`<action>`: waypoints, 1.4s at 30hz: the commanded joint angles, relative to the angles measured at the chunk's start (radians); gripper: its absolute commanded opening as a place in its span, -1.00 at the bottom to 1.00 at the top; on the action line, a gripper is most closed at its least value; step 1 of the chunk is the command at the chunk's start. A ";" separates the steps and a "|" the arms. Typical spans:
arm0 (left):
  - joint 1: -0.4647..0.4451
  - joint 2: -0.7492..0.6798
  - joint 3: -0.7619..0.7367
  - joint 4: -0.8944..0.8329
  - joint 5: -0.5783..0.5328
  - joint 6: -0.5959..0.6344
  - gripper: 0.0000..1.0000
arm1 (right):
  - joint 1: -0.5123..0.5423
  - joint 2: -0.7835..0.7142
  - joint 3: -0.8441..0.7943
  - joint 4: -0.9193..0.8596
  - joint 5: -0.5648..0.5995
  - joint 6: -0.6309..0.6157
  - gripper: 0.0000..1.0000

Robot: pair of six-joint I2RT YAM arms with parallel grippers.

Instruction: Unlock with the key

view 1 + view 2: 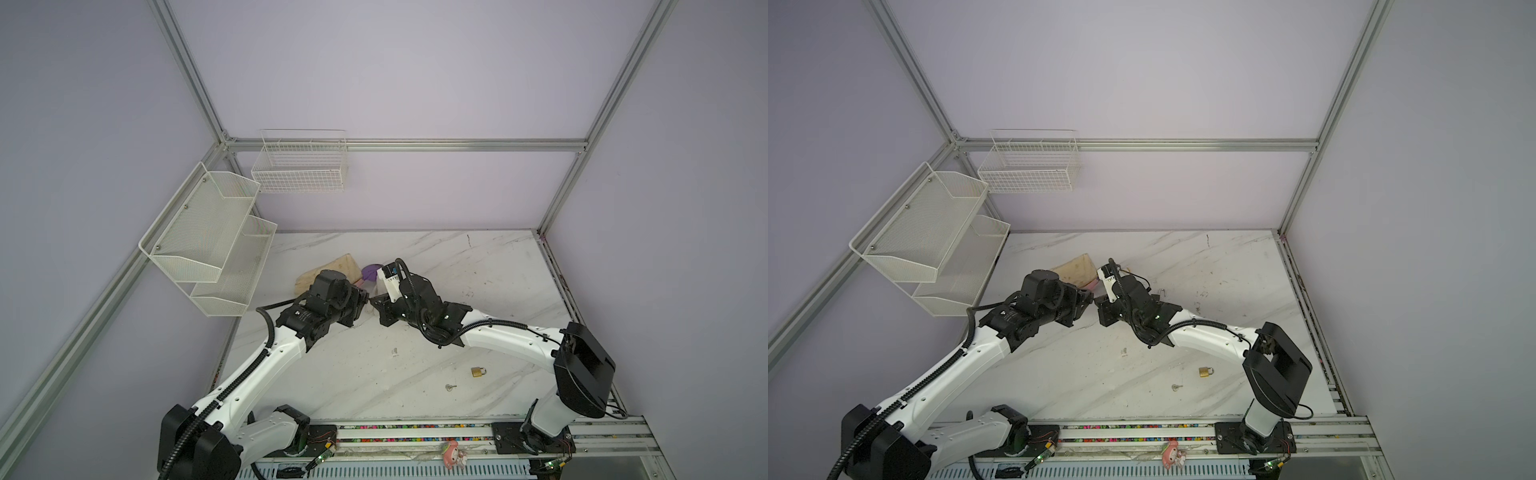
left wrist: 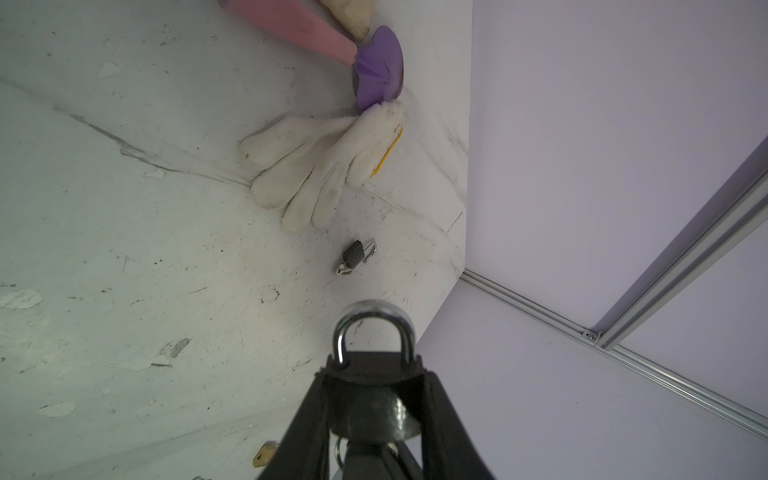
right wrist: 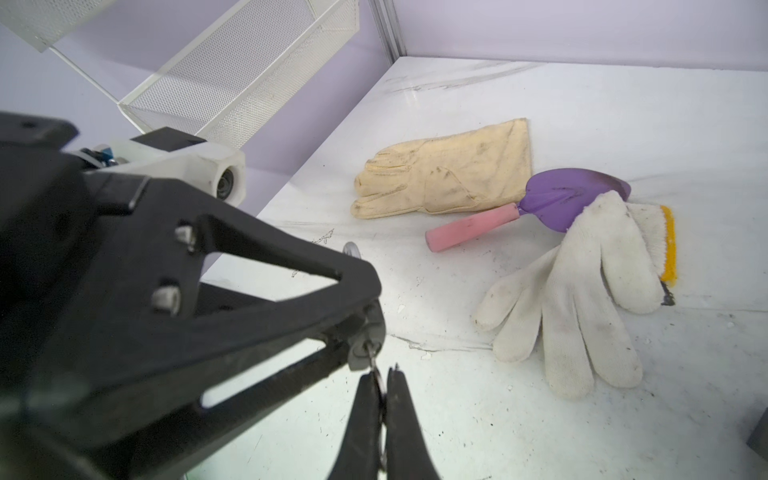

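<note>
The left tool (image 2: 376,376) is closed narrowly on a padlock (image 2: 374,368), with one finger on each side of the black body. The silver shackle (image 2: 374,309) stands free beyond the fingertips. The padlock is held in the air above the worktop (image 1: 478,282). In both top views the two tools meet tip to tip there.

The key (image 3: 370,352) sits at the keyhole end of the padlock, the end opposite the shackle. The right tool (image 3: 381,374) is just beside that end, and its fingers are pressed together on the key's ring (image 3: 380,388). So the key lies directly between the padlock and the right tool. How deep the key goes inside, I cannot tell.

On the worktop beyond the padlock, on the side of the back wall, lie a white knitted glove (image 3: 582,299), a purple trowel (image 3: 573,195) with a pink handle, and a yellow leather glove (image 3: 449,174). A smaller black padlock (image 2: 356,253) lies near the padlock too. A brass padlock (image 1: 478,371) and a loose key (image 1: 450,387) lie well apart from the held padlock, toward the robot bases.
</note>
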 commanded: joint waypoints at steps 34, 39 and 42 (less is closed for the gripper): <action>-0.106 -0.061 -0.048 0.244 0.039 -0.037 -1.00 | -0.076 -0.118 0.030 0.247 -0.167 0.667 -1.00; -0.074 -0.051 0.078 0.107 -0.033 0.118 -1.00 | -0.076 -0.126 0.006 0.089 -0.042 0.507 -0.65; -0.058 -0.051 0.080 0.096 -0.032 0.190 -1.00 | -0.076 -0.141 -0.037 0.038 0.020 0.451 -0.29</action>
